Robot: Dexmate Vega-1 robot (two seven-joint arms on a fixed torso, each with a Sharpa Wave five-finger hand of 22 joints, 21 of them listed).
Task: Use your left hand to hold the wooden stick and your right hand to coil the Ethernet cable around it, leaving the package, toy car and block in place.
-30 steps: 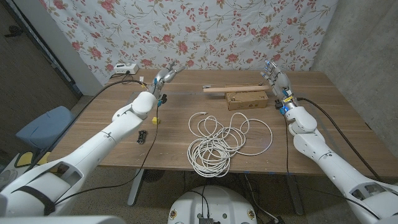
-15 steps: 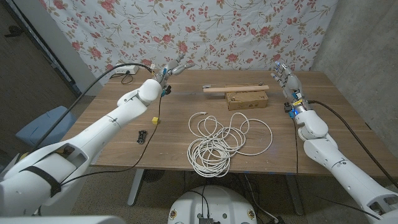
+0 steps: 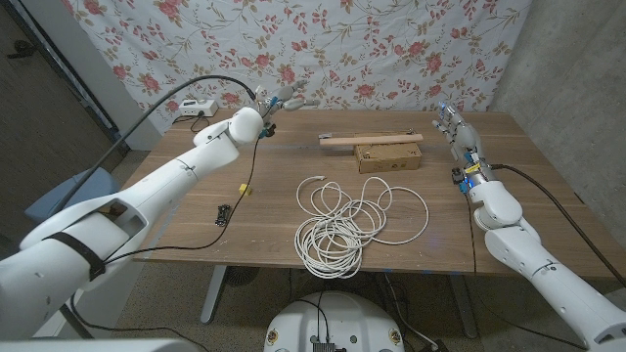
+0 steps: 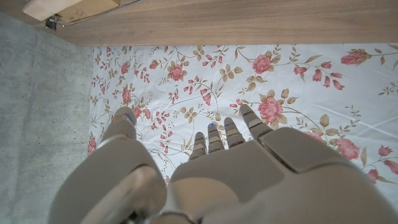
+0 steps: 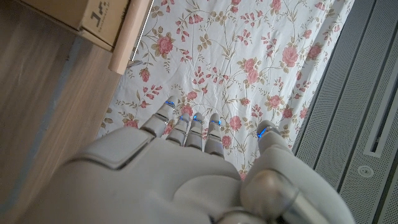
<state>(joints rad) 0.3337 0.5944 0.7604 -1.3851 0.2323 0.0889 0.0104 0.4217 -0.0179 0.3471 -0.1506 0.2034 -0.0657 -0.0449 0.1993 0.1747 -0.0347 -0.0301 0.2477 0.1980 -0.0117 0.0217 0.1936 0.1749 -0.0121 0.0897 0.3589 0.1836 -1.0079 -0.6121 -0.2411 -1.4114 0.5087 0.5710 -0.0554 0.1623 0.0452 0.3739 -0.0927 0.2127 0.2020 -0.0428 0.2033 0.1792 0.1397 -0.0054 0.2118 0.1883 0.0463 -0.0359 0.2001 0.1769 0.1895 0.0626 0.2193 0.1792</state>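
The wooden surface (image 3: 548, 210) is seen under both raised arms. The loose white Ethernet cable (image 3: 342, 223) is piled well below and between the hands, nearer the robot. The cardboard package (image 3: 388, 155) sits between the hands, closer to the right one, with the wooden stick (image 3: 370, 139) laid along its far edge. The left hand (image 3: 275, 101) is held up, fingers spread, nothing gripped. The right hand (image 3: 456, 130) is also raised, fingers apart, nothing held. The yellow block (image 3: 240, 188) and small toy car (image 3: 224, 213) are below the left hand.
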